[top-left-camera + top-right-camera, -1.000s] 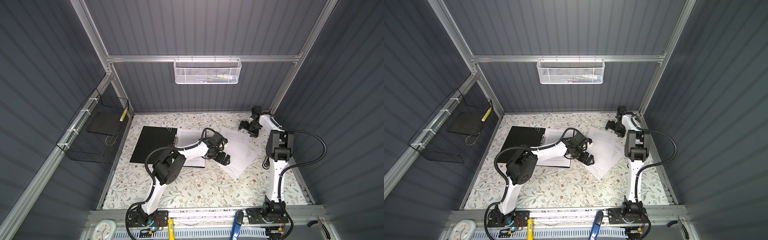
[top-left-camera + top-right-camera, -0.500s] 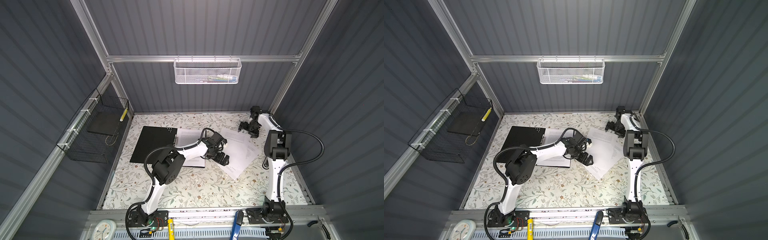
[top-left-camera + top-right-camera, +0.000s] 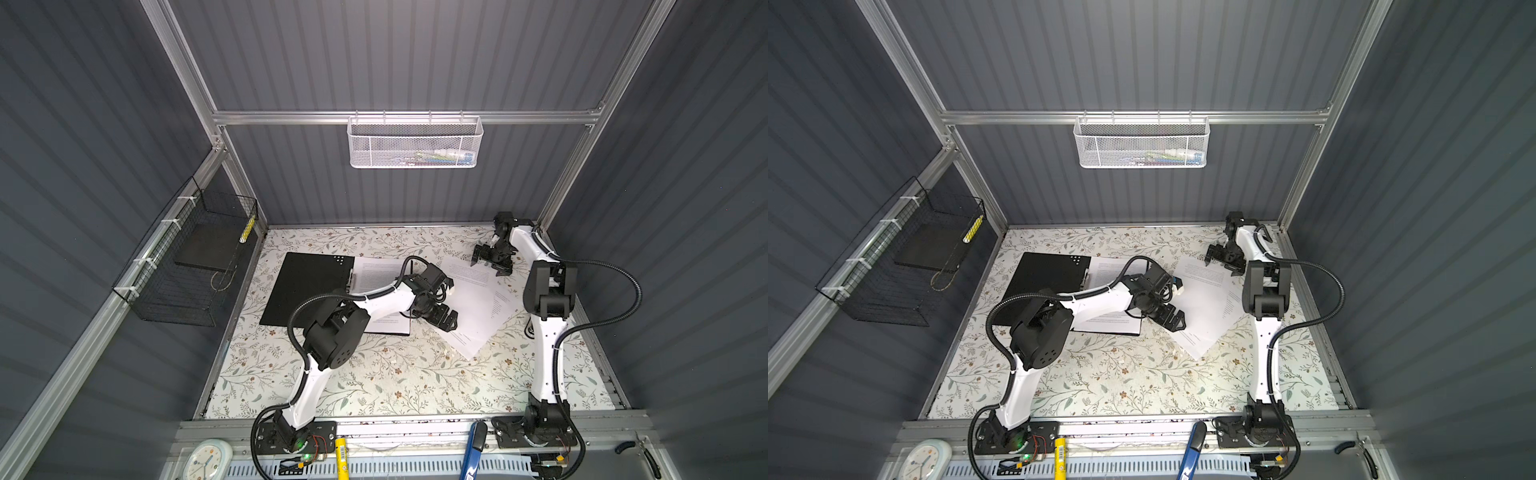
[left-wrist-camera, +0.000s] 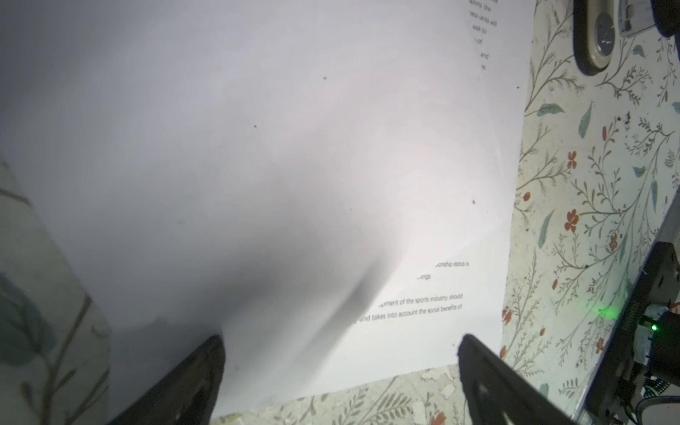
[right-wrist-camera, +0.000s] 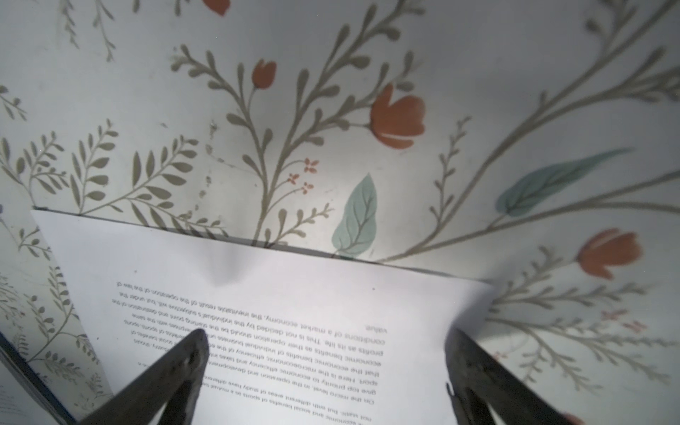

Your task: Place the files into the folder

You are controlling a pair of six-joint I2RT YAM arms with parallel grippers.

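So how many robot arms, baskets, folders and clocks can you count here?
Robot arms: 2, left arm, right arm
Baskets: 2, white basket, black basket
Folders: 1, the folder
Clocks: 1, the clock
Total: 6

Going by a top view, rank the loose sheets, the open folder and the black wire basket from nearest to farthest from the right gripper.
1. The loose sheets: directly beneath the right gripper, on the right side.
2. The folder: lying open, left of centre.
3. The black wire basket: hung on the left wall.
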